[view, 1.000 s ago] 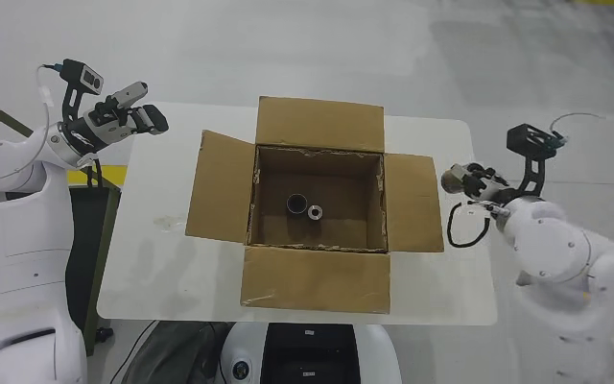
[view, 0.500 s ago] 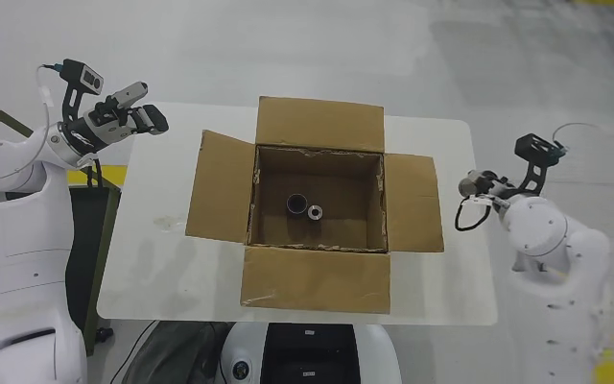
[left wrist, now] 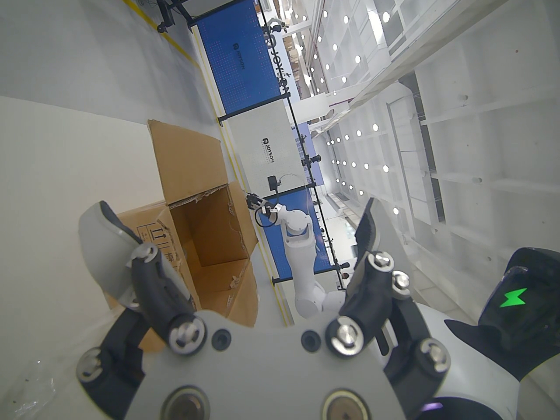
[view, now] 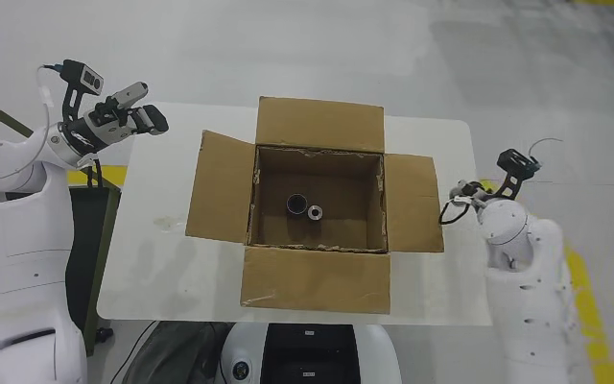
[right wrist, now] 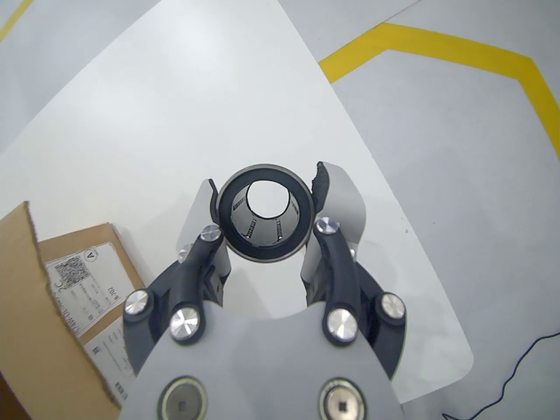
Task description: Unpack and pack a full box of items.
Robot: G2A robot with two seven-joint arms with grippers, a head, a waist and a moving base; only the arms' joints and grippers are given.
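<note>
An open cardboard box [view: 317, 278] stands mid-table with all flaps spread. Two items lie on its floor: a dark cylinder [view: 297, 204] and a small metal ring [view: 316, 212] beside it. My right gripper [right wrist: 267, 185] is shut on a black hollow sleeve [right wrist: 265, 242], held above the white table just past the box's right flap [right wrist: 78, 273]. From above, the right gripper [view: 459, 197] sits at the table's right edge. My left gripper [view: 144, 117] hangs open and empty over the table's far left corner; its fingers [left wrist: 103, 225] frame the box [left wrist: 205, 229] in the distance.
The white table [view: 153, 269] has bare surface left of the box and a narrow strip on the right. Yellow floor lines [right wrist: 437, 45] run beyond the table's right edge. A dark cart [view: 91, 240] stands by the left side.
The right arm has swung back toward the near right of the table, its gripper dropping slightly closer to the right flap. The left arm and the box's contents have not moved.
</note>
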